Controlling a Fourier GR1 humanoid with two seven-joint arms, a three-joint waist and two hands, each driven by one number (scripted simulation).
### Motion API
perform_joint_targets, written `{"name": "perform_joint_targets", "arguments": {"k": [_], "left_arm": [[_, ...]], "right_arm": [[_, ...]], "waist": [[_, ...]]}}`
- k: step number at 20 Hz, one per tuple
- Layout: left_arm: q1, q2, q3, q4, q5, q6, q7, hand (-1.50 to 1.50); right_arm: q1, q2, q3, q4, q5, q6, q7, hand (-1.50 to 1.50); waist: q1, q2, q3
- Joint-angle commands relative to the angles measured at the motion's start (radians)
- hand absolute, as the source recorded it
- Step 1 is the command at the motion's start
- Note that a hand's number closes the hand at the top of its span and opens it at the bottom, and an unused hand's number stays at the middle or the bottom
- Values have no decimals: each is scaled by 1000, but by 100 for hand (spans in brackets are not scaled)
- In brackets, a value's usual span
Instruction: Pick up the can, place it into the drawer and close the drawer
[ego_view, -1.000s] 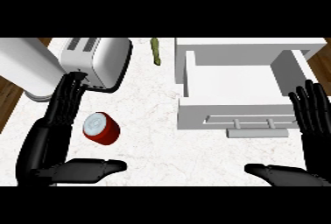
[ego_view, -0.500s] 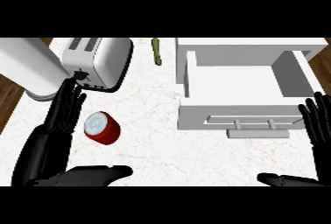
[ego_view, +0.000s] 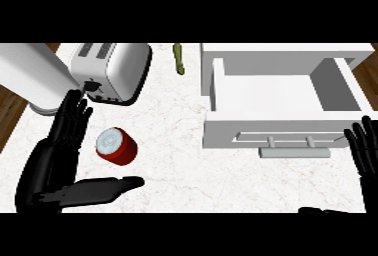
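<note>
Head view, can (ego_view: 117, 146): it is sitting on the counter (ego_view: 177, 172) at lower left of the frame, red body, pale lid showing toward the upper left. Whether it is standing or tipped I cannot tell.
Head view, left hand (ego_view: 55, 155): it is hovering just left of the can, fingers straight and pressed together, pointing up the frame. The thumb is stretching right below the can. Nothing is being held.
Head view, right hand (ego_view: 367, 152): it is resting at the right edge, fingers straight and slightly spread, holding nothing.
Head view, drawer (ego_view: 221, 136): it is standing open at upper right, its handle (ego_view: 295, 152) facing the lower edge, well apart from the can.
Head view, bystanders: a toaster (ego_view: 111, 70) and a green stalk (ego_view: 179, 59) are lying along the top.
Handling, judged: the can is probably stiff, light and smooth, so it may be rolling or slipping under a poor hold.
Hold, judged: the 2 opposite sides of the red wall, fingers against thumb, mid-height.
</note>
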Motion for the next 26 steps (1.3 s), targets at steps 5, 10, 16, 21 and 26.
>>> {"name": "perform_joint_targets", "arguments": {"k": [5,10,16,21,26], "left_arm": [[21,4,40,50,44,-24,-54,-150],[-62,-11,72,291,33,-8,-208,-150],[-26,-21,33,324,12,37,-267,-150],[12,-10,89,366,49,-3,-318,-150],[20,-11,112,467,53,-3,-448,-150]], "right_arm": [[80,-21,-71,12,-51,87,-80,-150],[63,29,-23,22,29,47,-80,-150],[23,9,-79,93,-3,90,-117,-150],[21,35,-55,33,32,68,-59,-150],[-17,15,-99,70,-1,87,-60,-150]], "waist": [[0,0,0],[-4,1,0],[0,0,0],[1,0,0],[1,0,0]]}}
